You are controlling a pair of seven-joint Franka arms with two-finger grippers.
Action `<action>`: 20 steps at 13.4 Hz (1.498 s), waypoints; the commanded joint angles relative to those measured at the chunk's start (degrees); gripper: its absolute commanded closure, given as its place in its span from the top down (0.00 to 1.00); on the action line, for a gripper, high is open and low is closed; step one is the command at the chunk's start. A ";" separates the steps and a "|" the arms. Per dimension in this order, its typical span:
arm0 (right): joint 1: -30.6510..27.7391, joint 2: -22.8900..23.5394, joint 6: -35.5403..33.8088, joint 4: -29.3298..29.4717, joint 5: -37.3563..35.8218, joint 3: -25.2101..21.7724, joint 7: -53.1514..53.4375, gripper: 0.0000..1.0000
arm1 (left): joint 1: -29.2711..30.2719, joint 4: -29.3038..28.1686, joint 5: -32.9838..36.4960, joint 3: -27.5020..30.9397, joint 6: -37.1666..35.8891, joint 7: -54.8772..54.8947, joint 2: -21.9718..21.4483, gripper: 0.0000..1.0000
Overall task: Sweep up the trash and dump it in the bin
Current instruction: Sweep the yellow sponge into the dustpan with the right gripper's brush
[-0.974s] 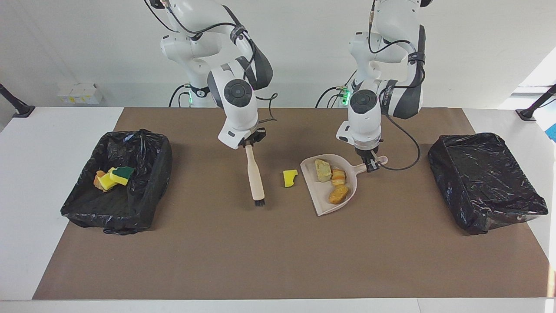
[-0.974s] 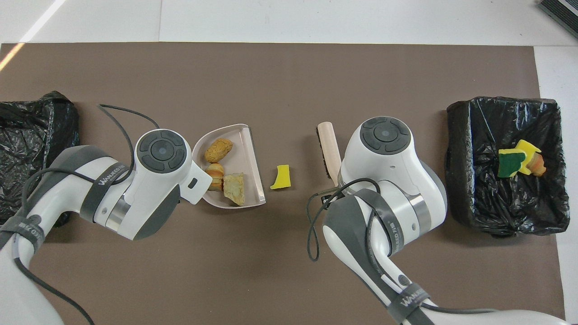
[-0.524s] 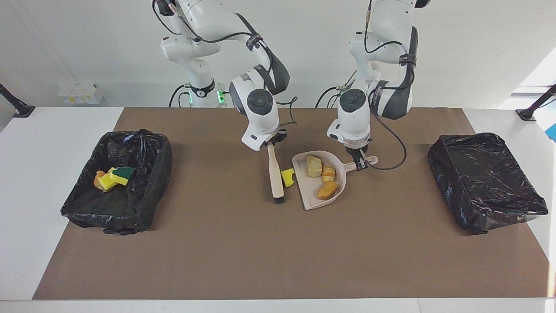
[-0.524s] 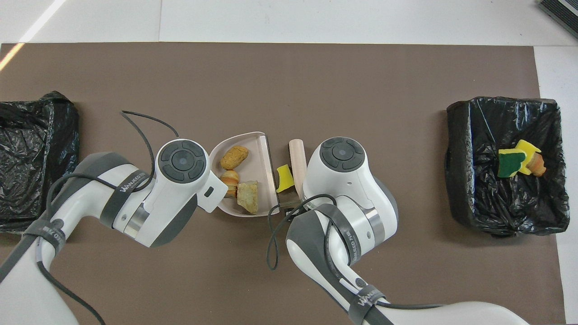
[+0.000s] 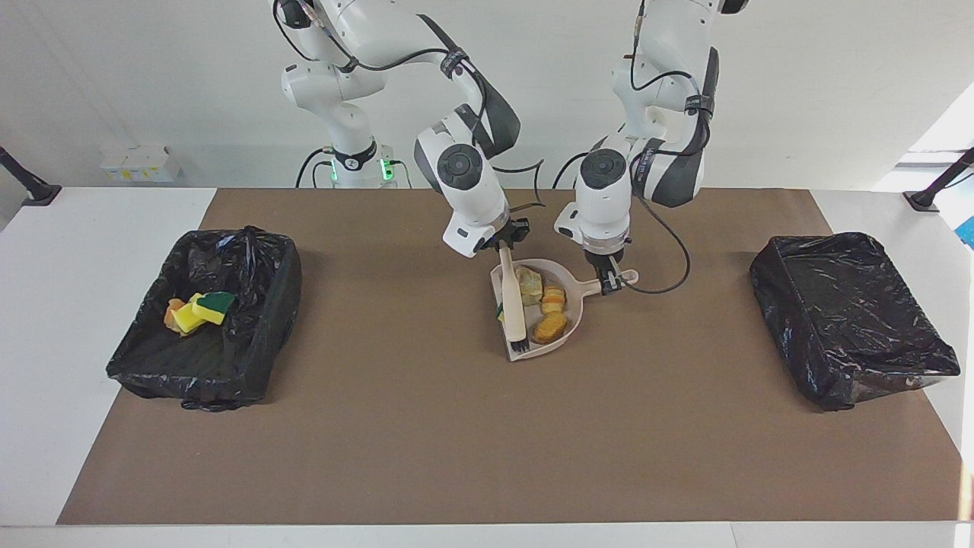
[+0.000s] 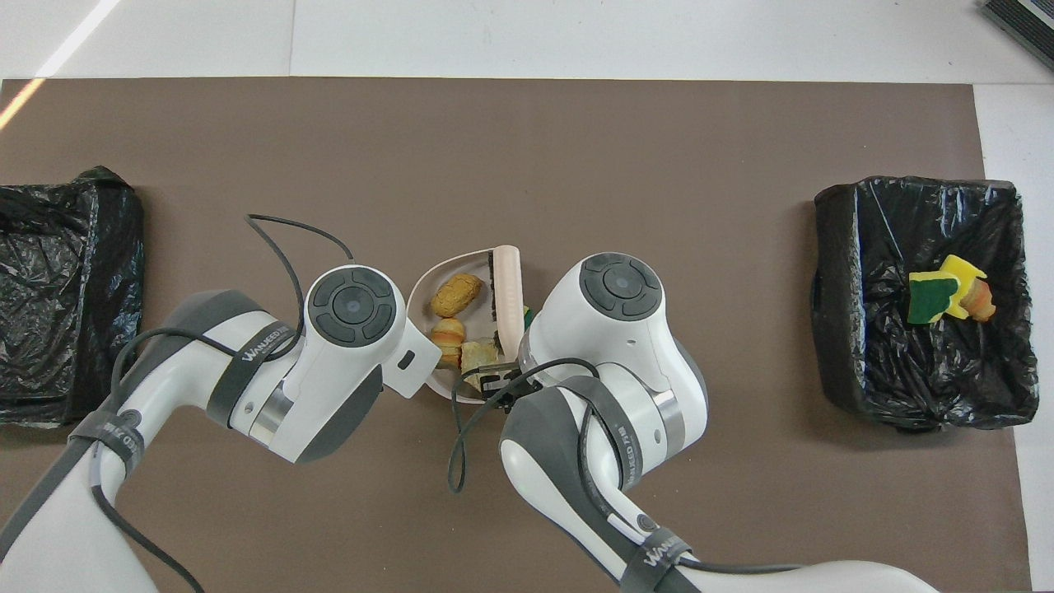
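Now the right tool (image 5: 504,245), clamped on the brush (image 5: 513,306), has the last loose trash (image 5: 545,303) at the lip of the dustpan (image 5: 572,321) that the left tool (image 5: 607,285) is clamped on, so sweeping it in and dumping in a bin (image 5: 262,320) are left.

yellow sponge scrap (image 5: 500,310): mostly hidden by brush handle (image 5: 512,304) | left hand: covered by its own wrist in overhead view | dustpan (image 6: 428,284) handle: under left arm overhead | bin (image 6: 58,288) at left arm's end: cut by overhead frame edge
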 commanded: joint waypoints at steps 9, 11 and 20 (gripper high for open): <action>-0.47 -8.79 -8.97 3.04 0.42 0.55 9.14 0.00 | -0.54 -1.69 -1.26 0.48 4.26 2.79 0.46 0.00; 0.14 -8.45 -8.18 0.40 0.24 0.55 9.04 0.00 | -0.37 -1.69 -1.34 0.48 4.35 2.79 0.55 0.00; 5.41 -8.97 -1.83 -11.65 4.19 0.64 10.19 0.00 | -0.10 -1.69 -6.79 0.57 9.18 6.13 1.25 0.00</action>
